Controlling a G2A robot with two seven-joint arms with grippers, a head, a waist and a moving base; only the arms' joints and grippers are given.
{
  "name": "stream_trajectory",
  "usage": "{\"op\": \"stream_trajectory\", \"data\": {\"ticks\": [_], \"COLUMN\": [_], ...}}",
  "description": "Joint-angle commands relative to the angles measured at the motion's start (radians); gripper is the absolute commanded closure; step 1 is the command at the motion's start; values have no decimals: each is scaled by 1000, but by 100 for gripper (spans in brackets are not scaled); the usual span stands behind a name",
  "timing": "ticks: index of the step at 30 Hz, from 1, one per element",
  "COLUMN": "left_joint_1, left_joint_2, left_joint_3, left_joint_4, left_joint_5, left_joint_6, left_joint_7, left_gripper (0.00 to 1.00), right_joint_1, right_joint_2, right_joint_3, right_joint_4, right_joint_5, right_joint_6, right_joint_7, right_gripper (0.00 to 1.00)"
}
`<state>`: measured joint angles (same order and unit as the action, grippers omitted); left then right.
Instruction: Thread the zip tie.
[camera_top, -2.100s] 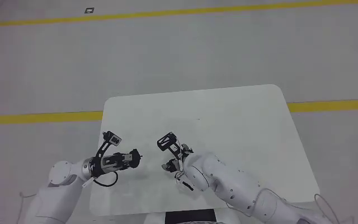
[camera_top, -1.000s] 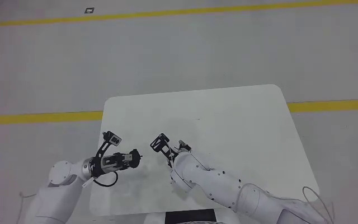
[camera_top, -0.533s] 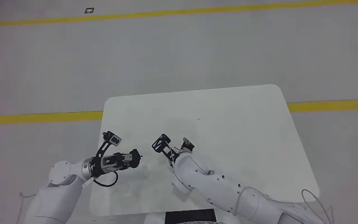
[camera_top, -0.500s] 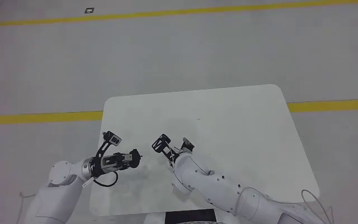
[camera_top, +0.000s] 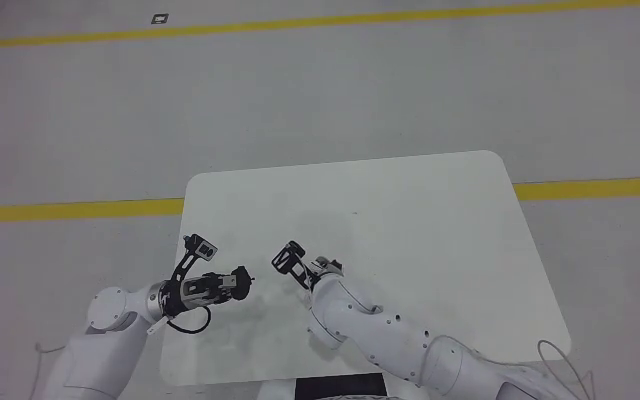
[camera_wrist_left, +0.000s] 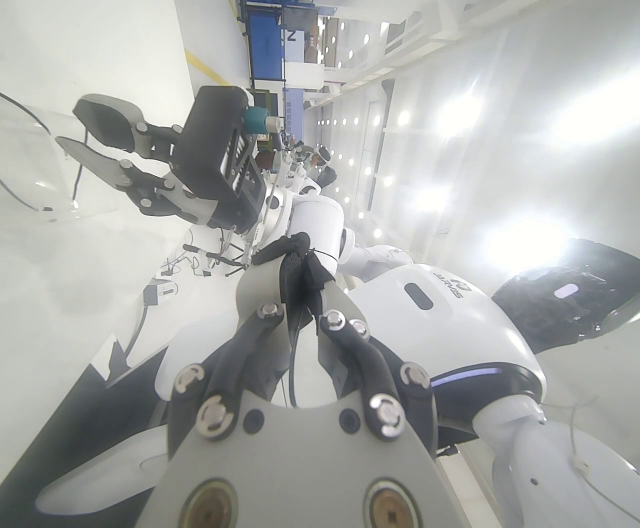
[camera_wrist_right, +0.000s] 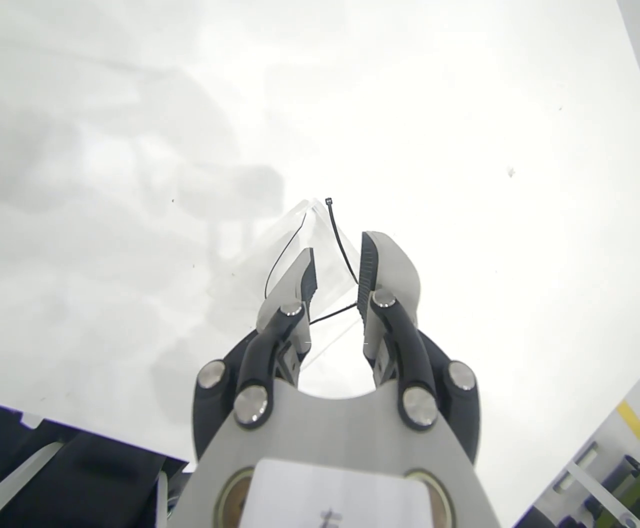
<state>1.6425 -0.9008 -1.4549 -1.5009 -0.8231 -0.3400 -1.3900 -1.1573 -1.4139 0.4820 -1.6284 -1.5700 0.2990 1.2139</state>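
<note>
A thin black zip tie (camera_wrist_right: 344, 250) is bent into a loop, its small head (camera_wrist_right: 328, 201) lying beside its tail tip. It rests against a clear plastic piece (camera_wrist_right: 320, 235) between the fingers of my right gripper (camera_wrist_right: 337, 260). Those fingers stand a little apart, and the strap touches one pad. In the left wrist view the right gripper (camera_wrist_left: 80, 132) points down at the white table (camera_top: 430, 200), and the clear piece (camera_wrist_left: 30, 165) sits at its tips. My left gripper (camera_top: 243, 278) hangs over the table's near left part with its fingers (camera_wrist_left: 255, 295) pressed together. A thin black strand shows between their bases; what it is I cannot tell.
The white table has rounded corners, and its near edge (camera_top: 230, 378) runs close under both arms. Yellow floor lines (camera_top: 90, 210) run beyond the table. Bare tabletop stretches to the far right.
Between 2.1 s and 1 s ago the right arm turned and its gripper swung left toward the left gripper. Since then it has shifted only slightly. The left arm has kept still.
</note>
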Motion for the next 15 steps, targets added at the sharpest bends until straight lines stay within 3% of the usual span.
{"op": "stream_trajectory", "data": {"ticks": [1, 8, 15], "left_joint_1": [0, 0, 0], "left_joint_2": [0, 0, 0], "left_joint_3": [0, 0, 0], "left_joint_4": [0, 0, 0], "left_joint_5": [0, 0, 0], "left_joint_6": [0, 0, 0], "left_joint_7": [0, 0, 0], "left_gripper": [100, 100, 100], "right_joint_1": [0, -2, 8], "right_joint_2": [-1, -4, -9], "right_joint_3": [-1, -1, -8], "right_joint_4": [3, 19, 42], "right_joint_5": [0, 0, 0], "right_joint_6": [0, -3, 4], "right_joint_7": [-1, -1, -4], "right_gripper": [84, 85, 77]}}
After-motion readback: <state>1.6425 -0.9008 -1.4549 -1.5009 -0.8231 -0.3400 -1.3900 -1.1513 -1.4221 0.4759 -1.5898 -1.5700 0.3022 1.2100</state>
